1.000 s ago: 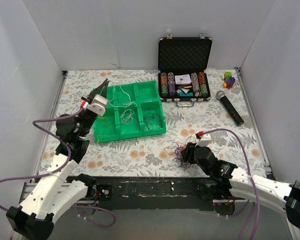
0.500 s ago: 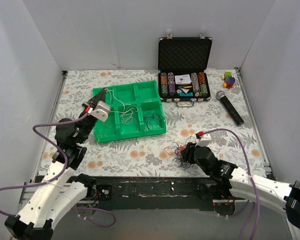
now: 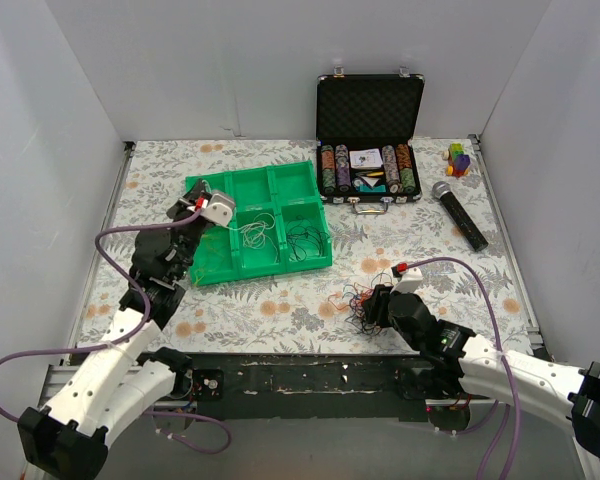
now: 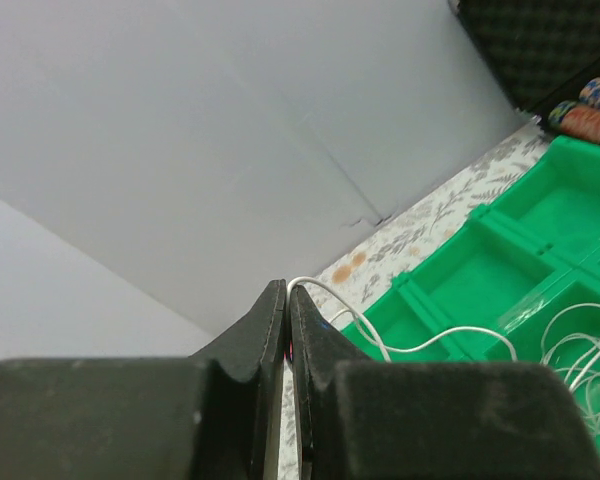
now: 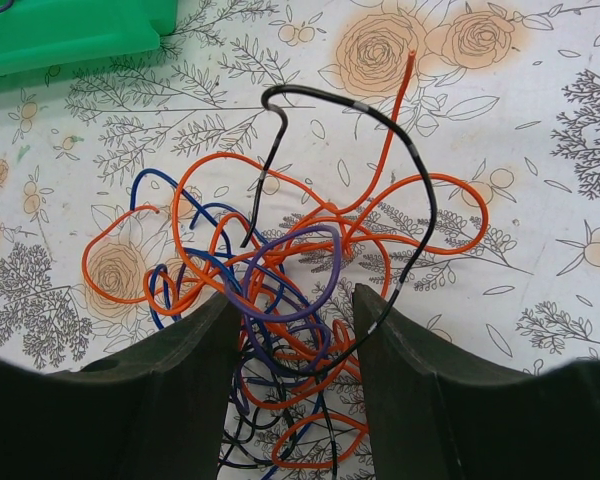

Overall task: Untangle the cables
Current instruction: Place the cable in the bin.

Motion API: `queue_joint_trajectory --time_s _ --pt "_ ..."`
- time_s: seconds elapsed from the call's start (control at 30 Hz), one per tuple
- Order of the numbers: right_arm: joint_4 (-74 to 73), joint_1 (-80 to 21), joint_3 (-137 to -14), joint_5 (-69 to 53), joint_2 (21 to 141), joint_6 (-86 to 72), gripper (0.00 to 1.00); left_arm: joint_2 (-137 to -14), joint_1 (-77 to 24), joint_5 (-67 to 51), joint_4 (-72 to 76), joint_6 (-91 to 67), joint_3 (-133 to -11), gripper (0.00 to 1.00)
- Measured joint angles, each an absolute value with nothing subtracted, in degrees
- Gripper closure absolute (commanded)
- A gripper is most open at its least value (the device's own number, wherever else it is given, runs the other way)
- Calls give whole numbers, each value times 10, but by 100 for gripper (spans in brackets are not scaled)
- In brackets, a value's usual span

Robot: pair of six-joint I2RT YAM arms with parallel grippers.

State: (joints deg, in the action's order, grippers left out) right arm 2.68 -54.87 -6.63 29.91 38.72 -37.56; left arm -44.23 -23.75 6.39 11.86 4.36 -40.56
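Observation:
A tangle of cables (image 5: pixel 280 290) in orange, blue, purple and black lies on the flowered table, also seen in the top view as the tangle (image 3: pixel 350 296). My right gripper (image 5: pixel 295 300) is open right over it, a finger on each side of the knot; from above the right gripper (image 3: pixel 376 304) sits at the tangle's right edge. My left gripper (image 4: pixel 287 290) is shut on a thin white cable (image 4: pixel 420 345) that trails down into the green tray (image 4: pixel 570 165). In the top view the left gripper (image 3: pixel 196 198) hangs over the tray's left end.
The green tray (image 3: pixel 210 268) holds white wires (image 3: pixel 252 233) in one compartment and black wires (image 3: pixel 305 240) in another. An open black case of poker chips (image 3: pixel 368 150) stands at the back. A microphone (image 3: pixel 460 215) and a small coloured toy (image 3: pixel 459 158) lie at the right.
My left gripper has come down and back towards me, still pinching the white cable, and its arm has folded lower. The right arm and the tangle have not moved.

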Motion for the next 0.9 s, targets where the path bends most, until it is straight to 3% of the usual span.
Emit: queue_joint_trajectory --time_s 0.33,0.57,0.9 --pt "27 -549 -66 299 395 -376 43 -408 -237 132 142 72 -386 100" --pt "27 -549 -66 299 393 -376 43 -405 -237 53 142 26 -382 100" --pt "27 -549 -66 299 393 -376 43 -542 -237 -52 167 -50 -382 100"
